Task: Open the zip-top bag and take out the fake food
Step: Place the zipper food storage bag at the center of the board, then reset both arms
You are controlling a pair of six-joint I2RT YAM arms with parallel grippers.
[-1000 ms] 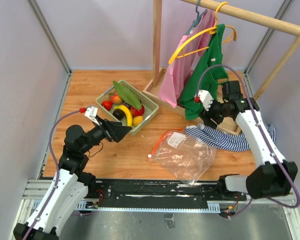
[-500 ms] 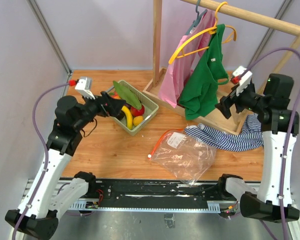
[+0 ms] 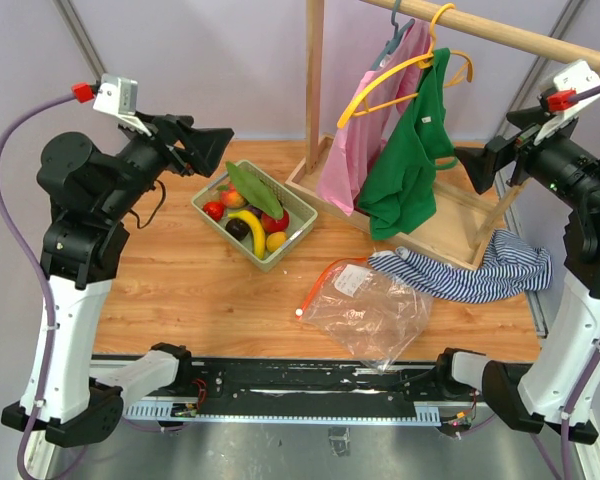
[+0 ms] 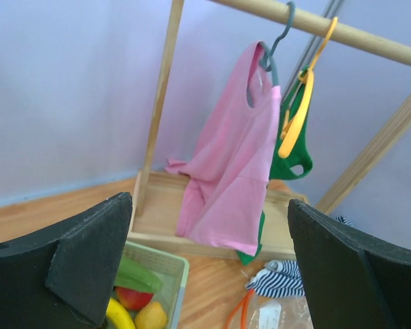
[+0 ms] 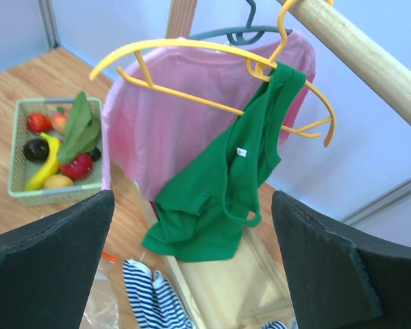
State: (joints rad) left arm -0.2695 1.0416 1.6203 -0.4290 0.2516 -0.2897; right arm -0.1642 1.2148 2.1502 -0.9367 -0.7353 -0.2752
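Note:
The zip-top bag (image 3: 368, 310) lies flat and crinkled on the wooden table near the front, its orange-red zip strip (image 3: 315, 285) on the left side; it looks empty. It also shows at the bottom of the left wrist view (image 4: 274, 317). The fake food (image 3: 245, 215), with banana, red pieces, eggplant and a green leaf, sits in the pale green basket (image 3: 298, 213); it also shows in the right wrist view (image 5: 55, 151). My left gripper (image 3: 208, 143) is raised high above the basket, open and empty. My right gripper (image 3: 477, 165) is raised high at the right, open and empty.
A wooden clothes rack (image 3: 315, 90) stands at the back with a pink top (image 3: 355, 150) and a green top (image 3: 410, 165) on hangers. A blue-striped cloth (image 3: 470, 278) lies by the rack's base, touching the bag's right edge.
Both arms have risen and pulled back from low over the table to high positions, the left toward the back left, the right toward the back right. Bag and basket have not moved.

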